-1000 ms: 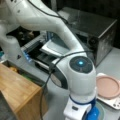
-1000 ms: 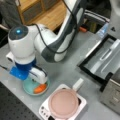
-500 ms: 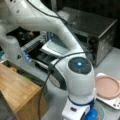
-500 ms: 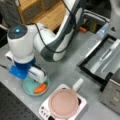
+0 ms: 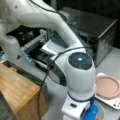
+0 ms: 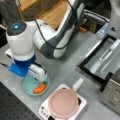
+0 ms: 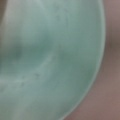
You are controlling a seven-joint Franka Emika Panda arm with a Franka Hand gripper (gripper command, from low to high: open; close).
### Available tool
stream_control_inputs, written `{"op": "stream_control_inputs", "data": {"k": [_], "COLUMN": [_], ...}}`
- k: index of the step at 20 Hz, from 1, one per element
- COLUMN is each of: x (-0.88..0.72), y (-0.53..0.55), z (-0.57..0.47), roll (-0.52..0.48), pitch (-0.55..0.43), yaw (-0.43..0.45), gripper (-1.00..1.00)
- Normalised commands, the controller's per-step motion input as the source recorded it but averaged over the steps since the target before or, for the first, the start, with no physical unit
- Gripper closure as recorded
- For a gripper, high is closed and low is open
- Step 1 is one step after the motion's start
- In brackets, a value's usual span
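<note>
While the arm bends low over the grey table, the scene reads as follows.

gripper: just above the green bowl [image 6: 28, 87] at a front view's bottom left; point approx at gripper [image 6: 40, 81]. Fingertips hidden behind the white hand block, so I cannot tell whether the pincer is wide, narrow or holding anything.
carrot: orange carrot [image 6: 40, 88] lies in the bowl, right half of it, below the gripper's lower end; contact not clear.
green bowl: sits on the table [image 6: 65, 72], near the scale's left corner. Wrist view is filled by the bowl's pale green inside [image 7: 50, 62], very close; no fingers seen there.
bowl in a front view: only a sliver of green rim [image 5: 101, 111] shows at the bottom, behind the blue wrist part.
pink plate: pink plate [image 6: 63, 103] on the white scale [image 6: 45, 110], right of the bowl, apart from it; also seen as pink plate [image 5: 108, 86] in a front view's right.
black tray: black tray [image 6: 86, 65] with a metal piece, a front view's right, well apart from the bowl.
wooden box: wooden box [image 5: 17, 90] at a front view's left.
metal oven: metal oven [image 5: 100, 32] at a front view's top right.
</note>
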Motion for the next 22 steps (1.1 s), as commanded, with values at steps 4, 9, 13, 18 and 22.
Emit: {"op": "stream_control_inputs", "data": {"k": [4, 9, 13, 18, 22], "x": [-0.2, -0.33, -0.53, -0.71, -0.83], "y": [0.6, 0.71, 0.72, 0.56, 0.19], "z": [0.33, 0.21, 0.09, 0.0, -0.07], "roll": [-0.024, -0.065, -0.129, -0.163, -0.126], "pitch": [0.149, 0.099, 0.019, -0.071, -0.197], "yaw": [-0.14, -0.167, -0.133, -0.11, 0.061], "gripper": [-1.0, -1.0, -1.0, -1.0, -1.0]}}
